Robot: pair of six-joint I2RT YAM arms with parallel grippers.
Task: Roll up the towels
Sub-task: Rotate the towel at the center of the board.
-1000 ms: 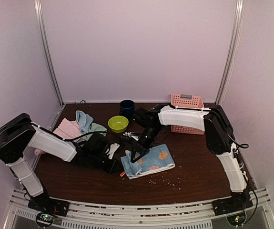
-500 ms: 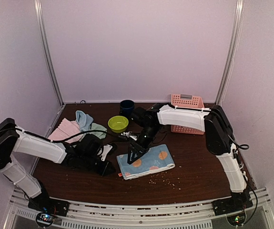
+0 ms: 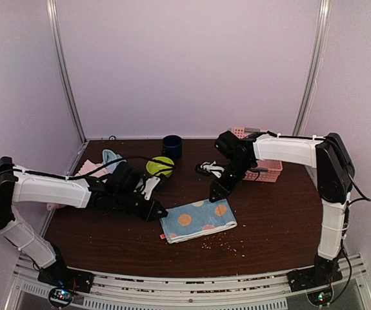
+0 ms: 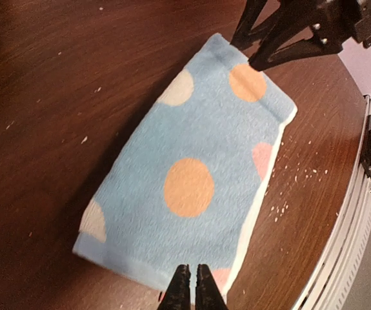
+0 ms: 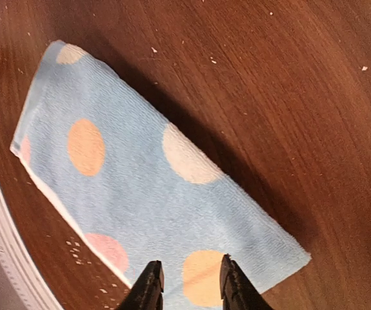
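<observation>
A light blue towel with orange, pink and white dots [image 3: 198, 219] lies flat and folded near the table's front middle. It also fills the left wrist view [image 4: 191, 174] and the right wrist view [image 5: 146, 181]. My left gripper [image 3: 160, 212] sits low at the towel's left end, its jaws shut with nothing between them [image 4: 193, 279]. My right gripper [image 3: 215, 195] hovers over the towel's far right corner, open and empty [image 5: 190, 271]. A pink towel [image 3: 90, 173] and a pale blue towel [image 3: 111, 159] lie in a heap at the back left, partly behind the left arm.
A lime-green bowl [image 3: 162, 165] and a dark blue cup [image 3: 171, 146] stand behind the left arm. A pink lattice basket [image 3: 264, 169] is at the back right, behind the right arm. Crumbs [image 3: 220, 243] dot the front edge.
My right gripper opened, left the towel and drew back to the right, above its far corner. The left gripper rose at the towel's left end. The towel now lies flat.
</observation>
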